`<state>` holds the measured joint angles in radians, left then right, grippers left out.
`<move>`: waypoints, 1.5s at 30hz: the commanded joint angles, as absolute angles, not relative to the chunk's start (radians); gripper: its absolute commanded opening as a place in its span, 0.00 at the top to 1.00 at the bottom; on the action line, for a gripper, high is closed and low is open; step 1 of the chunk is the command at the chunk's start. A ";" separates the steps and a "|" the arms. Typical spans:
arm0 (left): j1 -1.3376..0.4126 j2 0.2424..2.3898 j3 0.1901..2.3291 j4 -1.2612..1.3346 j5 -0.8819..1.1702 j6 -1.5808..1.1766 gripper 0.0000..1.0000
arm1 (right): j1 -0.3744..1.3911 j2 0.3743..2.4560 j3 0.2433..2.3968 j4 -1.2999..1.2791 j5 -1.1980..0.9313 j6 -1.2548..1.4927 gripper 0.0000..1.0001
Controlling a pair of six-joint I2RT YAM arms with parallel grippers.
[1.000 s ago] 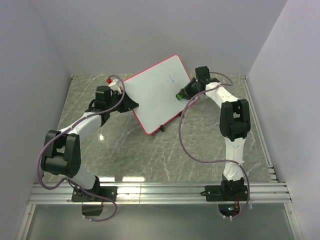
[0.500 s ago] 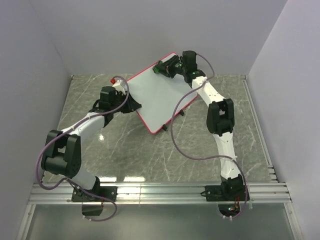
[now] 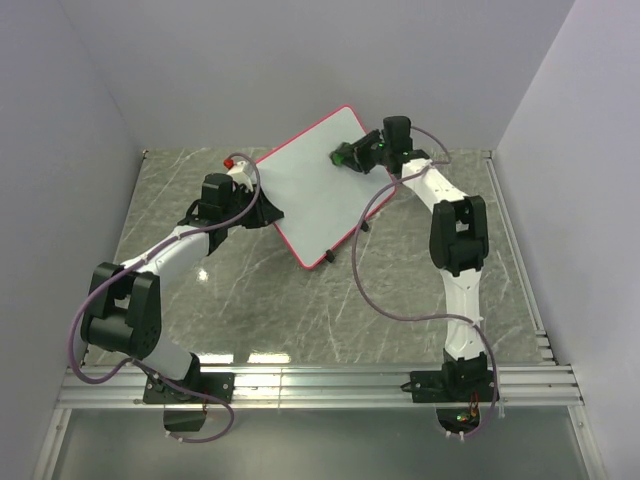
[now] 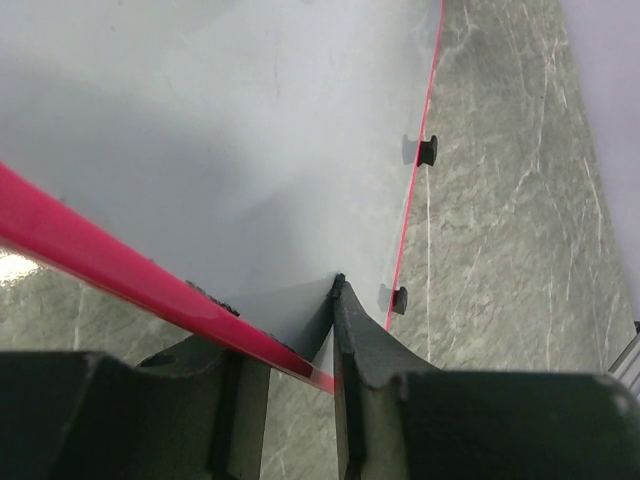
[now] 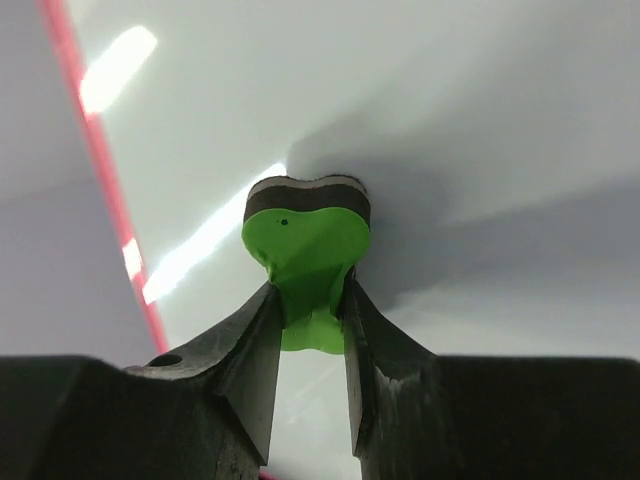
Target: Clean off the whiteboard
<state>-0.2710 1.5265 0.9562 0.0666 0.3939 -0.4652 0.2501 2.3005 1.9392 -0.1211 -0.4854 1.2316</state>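
Wiping well means pressing the eraser (image 5: 306, 235) flat, pinched in the right gripper (image 5: 305, 300), while the left gripper (image 4: 285, 335) clamps the whiteboard (image 3: 310, 190) rim firmly.

Nearer than the large white pink-rimmed whiteboard (image 3: 305, 195), the grey marble table (image 3: 300, 310) lies open. The left end effector (image 3: 266, 212) blocks that board's left edge. The right end effector (image 3: 353, 156), with its small green eraser block (image 3: 342, 156), crowds the far corner.

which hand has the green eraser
The right hand, pinching the green eraser; the left hand grips only the whiteboard by its red rim.
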 commanded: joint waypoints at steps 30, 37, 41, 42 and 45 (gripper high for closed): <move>-0.402 1.511 0.956 -0.060 0.311 -0.135 1.00 | 0.322 2.482 2.390 -0.428 -0.474 1.215 1.00; -0.422 1.500 0.946 -0.060 0.281 -0.120 1.00 | 0.347 2.459 2.376 -0.316 -0.491 1.235 1.00; -0.422 1.493 0.942 -0.058 0.278 -0.120 1.00 | 0.334 2.457 2.340 -0.363 -0.483 1.221 1.00; -0.423 1.483 0.939 -0.060 0.278 -0.121 1.00 | 0.331 2.451 2.320 -0.371 -0.482 1.210 1.00; -0.422 1.460 0.925 -0.052 0.256 -0.120 1.00 | 0.305 2.398 2.166 -0.371 -0.480 1.169 1.00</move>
